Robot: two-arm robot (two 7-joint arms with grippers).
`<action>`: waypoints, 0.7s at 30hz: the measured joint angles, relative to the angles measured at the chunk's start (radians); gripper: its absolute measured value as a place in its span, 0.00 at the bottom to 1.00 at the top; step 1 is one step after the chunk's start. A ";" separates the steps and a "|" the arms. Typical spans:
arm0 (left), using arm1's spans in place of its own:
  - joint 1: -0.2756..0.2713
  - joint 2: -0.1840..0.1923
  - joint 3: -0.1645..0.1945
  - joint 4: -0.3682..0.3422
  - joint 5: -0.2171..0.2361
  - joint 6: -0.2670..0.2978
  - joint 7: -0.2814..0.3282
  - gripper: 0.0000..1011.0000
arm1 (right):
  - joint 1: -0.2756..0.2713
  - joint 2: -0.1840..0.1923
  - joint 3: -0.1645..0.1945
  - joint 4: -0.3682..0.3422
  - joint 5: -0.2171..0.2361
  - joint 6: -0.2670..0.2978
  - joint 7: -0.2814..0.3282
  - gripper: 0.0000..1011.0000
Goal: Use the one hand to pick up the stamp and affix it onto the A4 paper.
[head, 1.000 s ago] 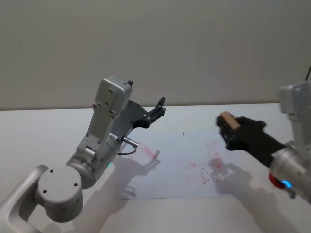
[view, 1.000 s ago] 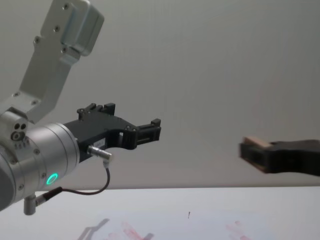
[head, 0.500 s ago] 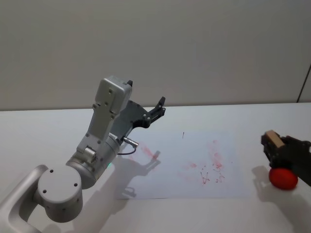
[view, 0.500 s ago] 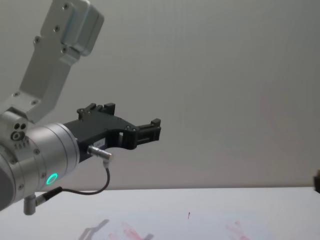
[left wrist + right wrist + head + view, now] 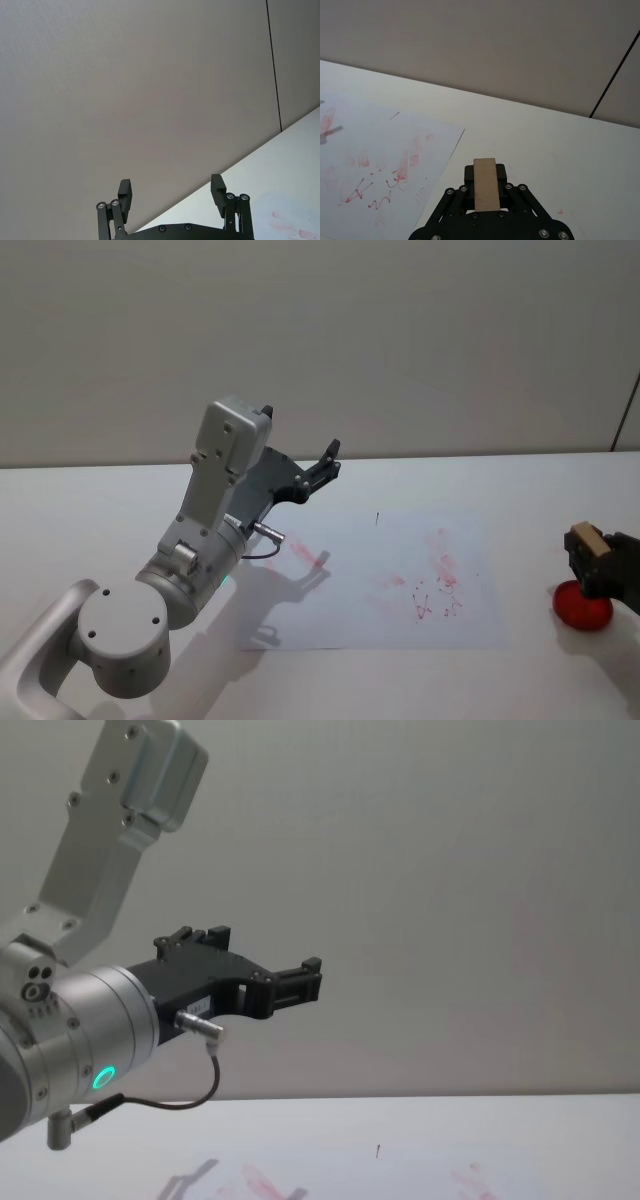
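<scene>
- the right claw [image 5: 590, 552] sits at the far right of the head view, off the right edge of the a4 paper [image 5: 380, 580], low over the white worktop [image 5: 100, 510].
- it is clenched on the stamp [image 5: 586, 538], a pale tan block that stands up between its black fingers; in the right wrist view the stamp [image 5: 485, 184] shows as an upright tan strip held in the middle of the right claw [image 5: 485, 190].
- just under and in front of that claw in the head view lies a round red object [image 5: 583, 608] on the worktop; whether the stamp touches it cannot be told.
- the a4 paper lies flat in the middle of the worktop, marked with red-pink smudges and scribbles toward its right half and a tiny dark mark near its far edge; the right wrist view shows the paper [image 5: 375, 165] beside the claw, with the stamp clear of its edge.
- the left claw [image 5: 322, 464] is raised above the worktop near the paper's far left corner, on a silver wrist with a green glowing ring and a cable.
- the left wrist view shows the left claw [image 5: 171, 192] released, its two black fingers spread with nothing between them; the chest view shows it [image 5: 300, 982] held level against the grey wall [image 5: 450, 870].
</scene>
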 joint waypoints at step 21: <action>0.000 0.000 0.000 0.000 0.000 0.000 0.000 0.99 | -0.022 0.005 -0.005 0.036 -0.029 0.032 0.002 0.22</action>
